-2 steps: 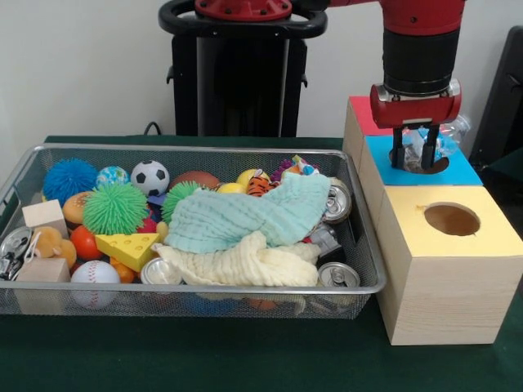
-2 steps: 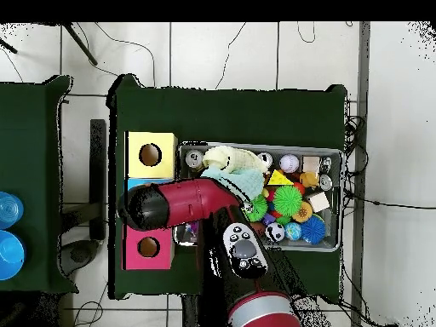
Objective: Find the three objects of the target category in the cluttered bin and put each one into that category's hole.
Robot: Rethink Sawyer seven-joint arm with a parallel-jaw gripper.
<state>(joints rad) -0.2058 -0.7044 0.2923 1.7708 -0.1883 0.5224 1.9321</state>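
Counting from the front view: three boxes at the bin's 3 o'clock side, namely the red-topped box [image 1: 364, 114], blue-topped box [image 1: 458, 170] and yellow-topped box [image 1: 445, 269].

Wire bin [image 1: 196, 289] contents:
- Four cans: one at the 9 o'clock edge [image 1: 12, 242], two along the 6 o'clock rim [image 1: 161, 271] [image 1: 337, 275], one at 3 o'clock [image 1: 337, 202].
- Two cloths, piled mid-bin: teal cloth [image 1: 245, 216] over cream cloth [image 1: 245, 263].
- Two green spiky balls [image 1: 114, 208] [image 1: 178, 198] and one blue spiky ball [image 1: 69, 178].
- One soccer ball [image 1: 149, 177], one baseball [image 1: 95, 278] and one cheese wedge [image 1: 129, 247].
- Two wooden blocks [image 1: 45, 216] [image 1: 41, 271].

Arm [image 1: 421, 49] comes straight down from 12 o'clock, wrist vertical. Gripper [image 1: 415, 159] hangs just over the blue-topped box's hole. Its fingers look clamped on a clear crumpled plastic item [image 1: 458, 128], which sticks out toward 2 o'clock of the wrist. The item sits above the blue hole, not in the bin. Yellow hole [image 1: 451, 219] is open.

View differences:
- Overhead, the arm [image 2: 187, 203] lies across the blue-topped box and covers the gripper and item completely; claw state comes from the front view only.
- Overhead shows both the yellow box hole [image 2: 151, 155] and the red box hole [image 2: 149, 247]; front view hides the red one.
- Overhead also shows two blue round objects [image 2: 7, 232] at the 9 o'clock frame edge.
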